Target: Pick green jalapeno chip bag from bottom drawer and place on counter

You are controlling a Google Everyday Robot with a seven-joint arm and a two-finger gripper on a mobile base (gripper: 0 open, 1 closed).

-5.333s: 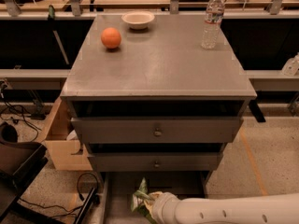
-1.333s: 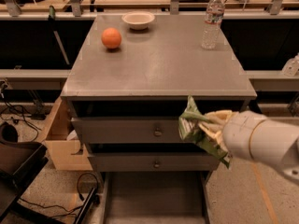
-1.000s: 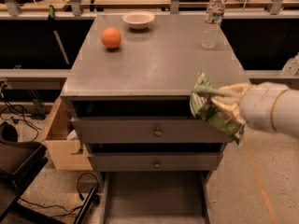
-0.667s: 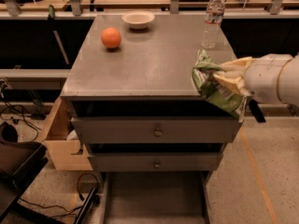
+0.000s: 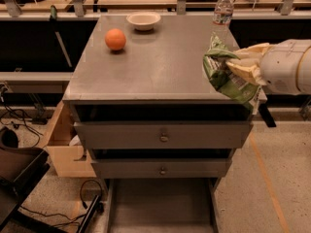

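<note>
My gripper (image 5: 239, 63) comes in from the right and is shut on the green jalapeno chip bag (image 5: 225, 77). It holds the bag in the air over the right front part of the counter (image 5: 155, 57). The bag hangs crumpled below the cream fingers (image 5: 245, 69) and partly past the counter's front edge. The bottom drawer (image 5: 160, 205) stands pulled out at the foot of the cabinet, its flat floor bare.
An orange ball (image 5: 115, 39) and a white bowl (image 5: 144, 20) sit at the back left of the counter. A water bottle (image 5: 222, 11) stands at the back right, just behind the bag. An open cardboard box (image 5: 60, 144) sits left of the cabinet.
The gripper has lifted the bag out of the bottom drawer, up past the cabinet front and to the right, to counter height. The drawer floor is now bare.
</note>
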